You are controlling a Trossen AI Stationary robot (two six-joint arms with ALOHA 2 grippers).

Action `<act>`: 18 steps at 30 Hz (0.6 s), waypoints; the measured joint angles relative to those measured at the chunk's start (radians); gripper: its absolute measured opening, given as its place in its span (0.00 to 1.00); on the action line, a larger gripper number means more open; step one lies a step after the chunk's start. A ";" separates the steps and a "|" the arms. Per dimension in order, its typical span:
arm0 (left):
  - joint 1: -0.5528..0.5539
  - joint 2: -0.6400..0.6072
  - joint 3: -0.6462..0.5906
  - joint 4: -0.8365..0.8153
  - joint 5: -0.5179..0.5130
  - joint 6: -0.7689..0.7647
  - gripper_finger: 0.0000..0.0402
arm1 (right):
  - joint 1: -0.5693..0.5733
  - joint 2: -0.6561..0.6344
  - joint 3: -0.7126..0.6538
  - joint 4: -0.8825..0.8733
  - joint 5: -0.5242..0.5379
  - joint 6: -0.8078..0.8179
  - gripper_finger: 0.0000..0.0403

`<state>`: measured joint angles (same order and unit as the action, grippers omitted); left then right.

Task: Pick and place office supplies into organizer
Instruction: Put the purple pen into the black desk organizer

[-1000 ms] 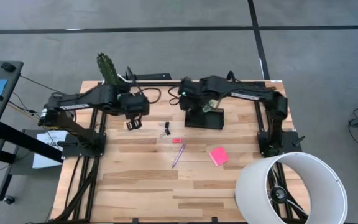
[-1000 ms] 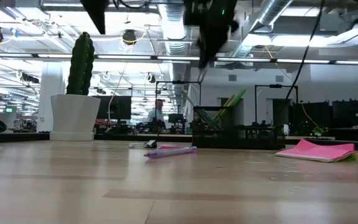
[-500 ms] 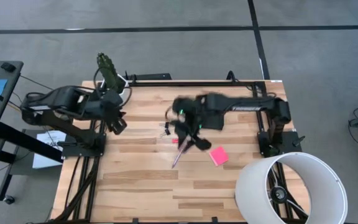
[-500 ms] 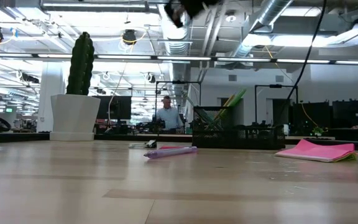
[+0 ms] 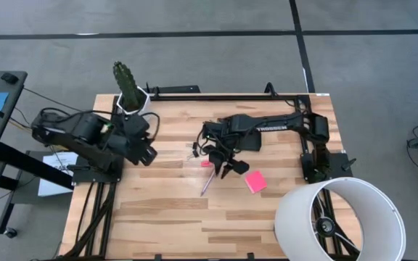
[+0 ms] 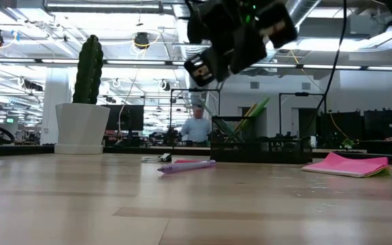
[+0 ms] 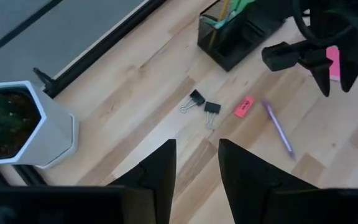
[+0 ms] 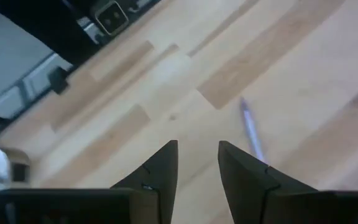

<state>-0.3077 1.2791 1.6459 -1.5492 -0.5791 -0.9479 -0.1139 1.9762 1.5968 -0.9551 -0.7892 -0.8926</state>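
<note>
The black organizer (image 7: 235, 34) stands at the far middle of the table with green and yellow pens upright in it. In front of it lie two black binder clips (image 7: 204, 104), a pink eraser (image 7: 244, 106), a purple pen (image 5: 207, 183) and a pink sticky pad (image 5: 255, 181). My right gripper (image 5: 223, 169) hovers open above the eraser and the pen's far end, fingers pointing down toward the pen (image 8: 250, 130). In the low view it (image 6: 206, 71) hangs well above the table. My left gripper (image 5: 145, 154) is open and empty near the left edge.
A cactus in a white pot (image 5: 127, 90) stands at the far left corner. A large white lampshade (image 5: 339, 217) fills the near right corner. Bare wood lies along the near edge. A person shows far behind the table (image 6: 196, 126).
My right gripper has swung from above the organizer toward the near edge, and now hangs over the eraser and purple pen. My left arm has drawn back toward the table's left edge. The things on the table have stayed in place.
</note>
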 joint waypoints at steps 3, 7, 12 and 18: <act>0.000 0.031 0.000 0.001 -0.013 -0.034 0.28 | -0.026 -0.004 -0.046 0.059 -0.020 -0.075 0.27; 0.000 0.073 0.000 0.000 -0.014 -0.076 0.28 | -0.048 -0.003 -0.143 0.194 -0.099 -0.091 0.27; 0.000 0.106 0.000 -0.001 -0.013 -0.115 0.28 | -0.078 -0.003 -0.272 0.426 -0.103 -0.128 0.27; 0.006 0.122 0.000 -0.003 -0.021 -0.119 0.28 | -0.101 -0.004 -0.360 0.699 -0.164 -0.095 0.27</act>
<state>-0.3012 1.4008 1.6459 -1.5518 -0.6001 -1.0672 -0.2150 1.9726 1.2368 -0.2557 -0.9534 -0.9876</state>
